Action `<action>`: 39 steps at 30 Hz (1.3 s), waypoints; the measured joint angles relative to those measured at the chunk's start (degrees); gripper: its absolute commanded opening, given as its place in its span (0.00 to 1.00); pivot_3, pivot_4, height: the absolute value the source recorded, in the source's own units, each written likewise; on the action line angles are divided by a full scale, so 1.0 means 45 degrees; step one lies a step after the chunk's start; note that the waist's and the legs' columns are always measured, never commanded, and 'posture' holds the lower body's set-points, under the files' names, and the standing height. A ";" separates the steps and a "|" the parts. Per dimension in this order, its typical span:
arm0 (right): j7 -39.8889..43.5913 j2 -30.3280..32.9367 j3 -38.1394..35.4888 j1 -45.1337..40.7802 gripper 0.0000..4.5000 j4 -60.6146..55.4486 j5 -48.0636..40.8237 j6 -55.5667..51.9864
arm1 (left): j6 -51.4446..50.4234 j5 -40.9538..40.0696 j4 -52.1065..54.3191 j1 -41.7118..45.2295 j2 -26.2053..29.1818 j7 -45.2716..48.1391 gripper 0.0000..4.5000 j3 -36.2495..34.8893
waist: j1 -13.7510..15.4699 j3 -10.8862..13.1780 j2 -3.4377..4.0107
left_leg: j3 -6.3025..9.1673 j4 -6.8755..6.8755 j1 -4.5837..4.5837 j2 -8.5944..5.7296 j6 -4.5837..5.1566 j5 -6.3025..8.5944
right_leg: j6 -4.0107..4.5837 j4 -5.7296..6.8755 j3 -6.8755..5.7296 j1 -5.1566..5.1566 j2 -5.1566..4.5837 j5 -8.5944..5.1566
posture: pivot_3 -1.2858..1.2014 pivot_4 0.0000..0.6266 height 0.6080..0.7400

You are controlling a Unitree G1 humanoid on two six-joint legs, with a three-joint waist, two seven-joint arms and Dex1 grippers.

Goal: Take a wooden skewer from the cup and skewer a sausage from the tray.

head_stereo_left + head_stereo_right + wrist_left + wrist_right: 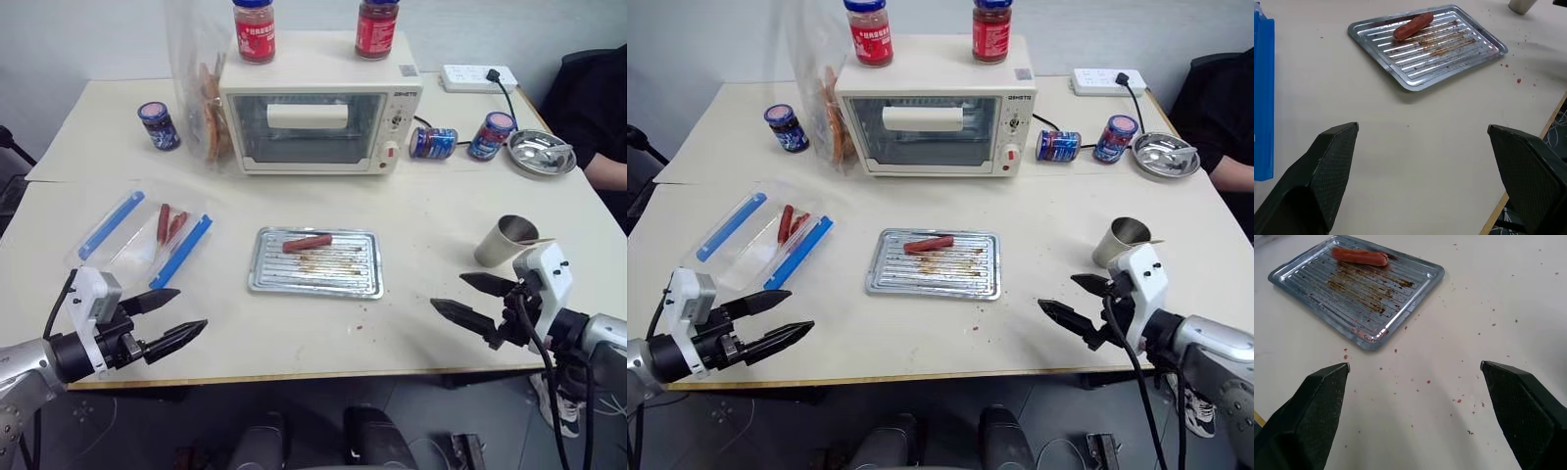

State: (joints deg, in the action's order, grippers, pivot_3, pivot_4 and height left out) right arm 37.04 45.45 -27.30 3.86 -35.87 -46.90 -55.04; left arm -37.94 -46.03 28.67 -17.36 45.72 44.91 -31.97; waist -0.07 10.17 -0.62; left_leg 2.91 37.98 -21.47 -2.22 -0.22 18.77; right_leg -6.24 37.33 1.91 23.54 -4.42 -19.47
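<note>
**Observer:** Where are we on the job?

**Me:** Right at the start, as I read it. My left hand (167, 318) hangs over the near edge of the surface (411, 211) at about eight o'clock, fingers spread wide, nothing in it. My right hand (472, 301) mirrors it at four o'clock, also spread and empty.

**Observer:** And the goods?

**Me:** The tray (315, 262) sits dead centre, and one sausage (307, 243) lies along its far edge, at twelve o'clock on the tray. The cup (504, 240) stands at three o'clock from the tray, just beyond my right hand and apart from it.

**Observer:** So what's left?

**Me:** Everything: reach the cup, draw a stick, then pierce the sausage. Nothing is skewered yet.

**Observer:** Can you see the skewer?

**Me:** Not for sure. There's a thin pale line at the cup's rim near my wrist housing, but I can't tell whether that's the skewer. The cup's inside is mostly hidden from me, and in the left wrist view it is cut off at the edge. A clear box (147, 235) at nine o'clock holds more sausages.
</note>
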 measured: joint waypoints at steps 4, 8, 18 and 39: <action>0.0202 0.0203 0.0001 -0.0012 1.00 0.0074 0.0029 0.0054 | 0.0206 0.0199 0.0059 -0.0067 -0.0139 -0.0002 0.99 0.0063 | 0.0001 0.0000 0.0000 | 0.0000 -0.0013 0.0038 0.0003 0.0058 0.0034 | 0.0000 -0.0030 0.0001 -0.0044 0.0000 0.0000 | 0.52 0.24 1.00; 0.0220 0.0218 0.0008 0.0052 1.00 0.0072 0.0087 0.0245 | 0.0241 0.0281 0.0071 -0.0154 -0.0244 -0.0012 0.99 0.0237 | 0.0002 0.0000 0.0000 | 0.0001 -0.0015 0.0038 0.0003 0.0051 0.0030 | 0.0000 -0.0033 0.0001 -0.0044 0.0000 0.0000 | 0.52 0.24 1.00; -0.1055 -0.0278 -0.0156 0.0890 1.00 -0.0097 0.0040 -0.0039 | -0.0036 0.0083 -0.0311 0.0989 -0.0355 0.0235 0.99 0.1153 | 0.0069 -0.0001 0.0002 | 0.0008 -0.0012 0.0038 -0.0001 0.0048 0.0028 | -0.0001 -0.0036 -0.0004 -0.0051 -0.0002 0.0001 | 0.52 0.24 1.00; -0.5952 -0.3413 -0.2177 -0.0005 1.00 0.0336 0.1252 0.1584 | -0.1093 -0.0092 -0.3025 1.0810 -0.1742 0.3577 0.99 0.7420 | -0.0010 -0.0002 0.0003 | -0.0007 0.0005 0.0041 -0.0017 -0.0003 -0.0001 | -0.0007 0.0023 0.0004 -0.0034 0.0013 0.0003 | 0.52 0.24 1.00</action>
State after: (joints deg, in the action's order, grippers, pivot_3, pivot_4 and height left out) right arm 10.26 30.10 -37.10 3.84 -34.36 -41.27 -47.91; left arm -42.86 -46.44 15.05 31.29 37.88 61.00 1.42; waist -0.12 10.16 -0.61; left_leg 2.88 38.00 -21.29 -2.30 -0.23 18.76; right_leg -6.27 37.43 1.93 23.39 -4.36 -19.46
